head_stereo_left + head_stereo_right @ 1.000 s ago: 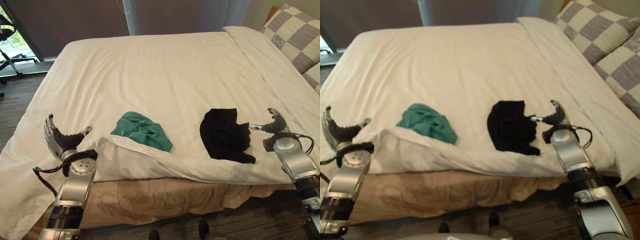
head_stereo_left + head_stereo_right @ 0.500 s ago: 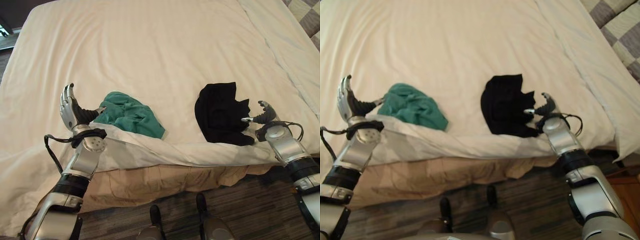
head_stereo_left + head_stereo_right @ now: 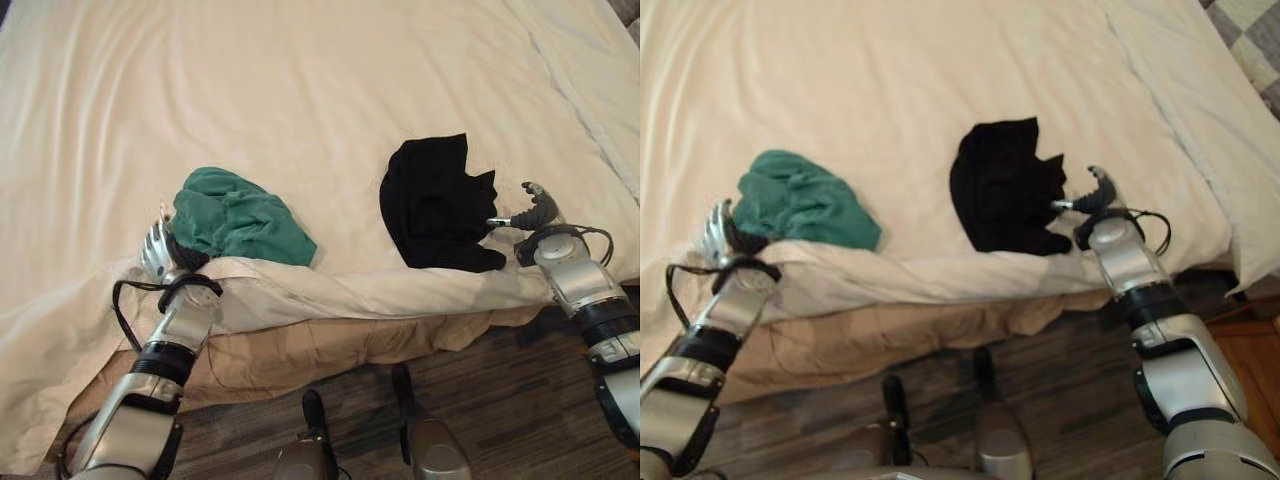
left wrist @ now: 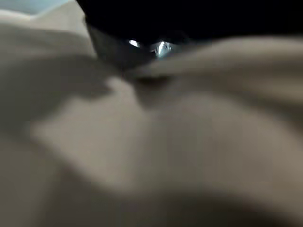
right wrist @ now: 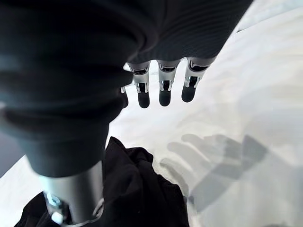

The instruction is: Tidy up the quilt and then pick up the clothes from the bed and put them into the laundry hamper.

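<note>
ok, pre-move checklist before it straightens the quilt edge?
1. Left hand at the folded-back edge of the white quilt: ok.
2. Left hand grip on quilt: cannot tell, fingertips not clear at the fold.
3. Right hand open, holding nothing: ok.
4. Crumpled green garment off the fold: not ok, it lies right at the fold by the left hand.
5. Crumpled black garment free of the right hand: ok, lies just beside it.

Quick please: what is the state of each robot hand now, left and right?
Left robot hand: down at the folded quilt edge beside the green garment; state cannot be told.
Right robot hand: open, holding nothing, beside the black garment.
</note>
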